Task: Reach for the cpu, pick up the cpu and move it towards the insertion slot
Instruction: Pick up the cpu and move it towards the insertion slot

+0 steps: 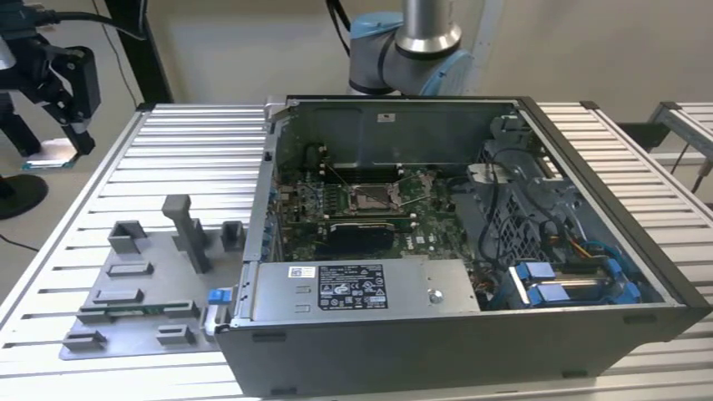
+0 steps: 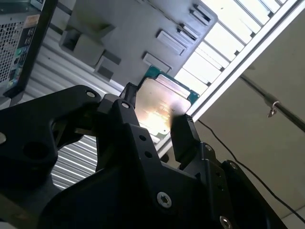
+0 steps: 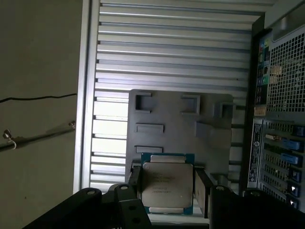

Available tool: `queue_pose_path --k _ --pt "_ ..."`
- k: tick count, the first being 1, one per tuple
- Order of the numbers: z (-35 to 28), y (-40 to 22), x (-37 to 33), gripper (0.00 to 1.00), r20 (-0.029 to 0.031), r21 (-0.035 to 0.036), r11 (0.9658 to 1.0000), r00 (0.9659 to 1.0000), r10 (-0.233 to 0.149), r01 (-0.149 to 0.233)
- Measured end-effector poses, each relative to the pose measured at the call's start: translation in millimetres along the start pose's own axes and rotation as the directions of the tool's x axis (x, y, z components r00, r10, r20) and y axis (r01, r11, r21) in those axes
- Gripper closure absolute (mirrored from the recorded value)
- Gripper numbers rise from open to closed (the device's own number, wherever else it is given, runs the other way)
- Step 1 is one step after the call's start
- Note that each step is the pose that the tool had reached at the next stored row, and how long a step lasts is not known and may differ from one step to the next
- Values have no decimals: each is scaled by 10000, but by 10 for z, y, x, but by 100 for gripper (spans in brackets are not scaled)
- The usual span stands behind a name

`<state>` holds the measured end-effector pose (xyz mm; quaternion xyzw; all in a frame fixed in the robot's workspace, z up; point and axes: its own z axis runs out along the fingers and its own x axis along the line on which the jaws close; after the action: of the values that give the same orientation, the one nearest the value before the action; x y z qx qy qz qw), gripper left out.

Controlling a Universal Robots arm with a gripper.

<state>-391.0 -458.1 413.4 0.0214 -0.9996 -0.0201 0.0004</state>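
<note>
The claw point(image 3: 167, 187) is clamped on the cpu point(image 3: 167, 183), its two black fingers point(image 3: 202, 188) pressing on opposite edges of the chip, with the pale silver face and green rim showing between them. In the exterior view the cpu point(image 1: 50, 161) hangs in the claw point(image 1: 53, 150) at the exterior view's left, raised off the tabletop point(image 1: 167, 142) and well apart from the insertion slot point(image 1: 371, 196), which sits on the green board inside the open computer case point(image 1: 446, 334). The grey plastic tray point(image 1: 156, 288) lies on the tabletop between the two, just beside the case.

The main risk, as I judge it, is the hold itself. The fingers meet only the thin edges, so a jolt or a quick swing could let the chip tilt or slide out and fall onto the ribbed tabletop or the floor. The case wall point(image 1: 270, 167) stands between the chip and the slot, so a low path could strike the chip or the fingers on its rim. Inside, the slot is hemmed in by cables and board parts, and a chip that arrives tilted or turned could land askew on the frame and harm the contacts.

Counted: one cpu, one insertion slot, one claw with two fingers, one computer case, one tray. The tray carries three upright blocks in the exterior view, plus several low holders I cannot number with certainty.
</note>
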Motion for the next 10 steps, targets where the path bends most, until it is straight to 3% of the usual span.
queue_pose_path --k 10 --pt "0 2 -57 100 -1 0 10000 10000 -1 1"
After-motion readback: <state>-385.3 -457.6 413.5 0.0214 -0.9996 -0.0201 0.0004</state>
